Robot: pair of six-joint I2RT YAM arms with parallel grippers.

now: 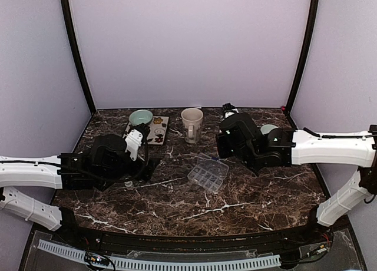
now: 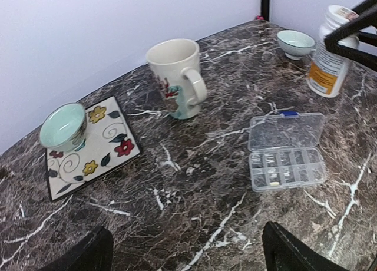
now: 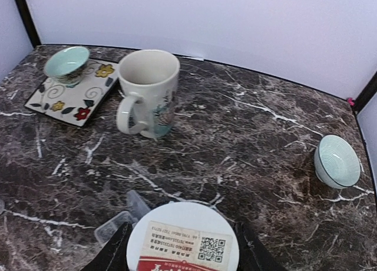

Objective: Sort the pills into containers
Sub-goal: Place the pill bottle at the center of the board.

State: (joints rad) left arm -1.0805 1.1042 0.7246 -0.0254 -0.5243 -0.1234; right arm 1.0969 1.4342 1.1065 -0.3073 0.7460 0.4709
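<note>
The left gripper (image 2: 187,238) is standing wide open, its two dark fingers (image 2: 88,253) spread to the bottom corners of the left wrist view with nothing between them, hovering over the brown marble table (image 2: 194,182). The pill organizer (image 2: 287,153) is lying ahead of that gripper and off to its right, well apart from it, flat on the table with its clear lid folded back; small pale bits are showing in a few compartments, too small to identify. The right gripper (image 3: 181,230) is clamping a white pill bottle (image 3: 184,244) between its fingers (image 3: 109,253), and from the left wrist view the bottle (image 2: 331,53) is tilting beyond the organizer's far right corner. In the right wrist view a clear corner of the organizer (image 3: 126,215) is peeking out just beside the bottle at the lower left. From above, the organizer (image 1: 208,174) is sitting between the two arms, nearer the right gripper (image 1: 228,115) than the left gripper (image 1: 138,138). A cream mug (image 1: 191,124) is standing upright behind the organizer. Left of the mug, a pale green bowl (image 1: 141,117) is resting on a corner of a floral tile (image 1: 158,131). A second bowl (image 3: 337,162) is sitting alone on the far right side of the table.
</note>
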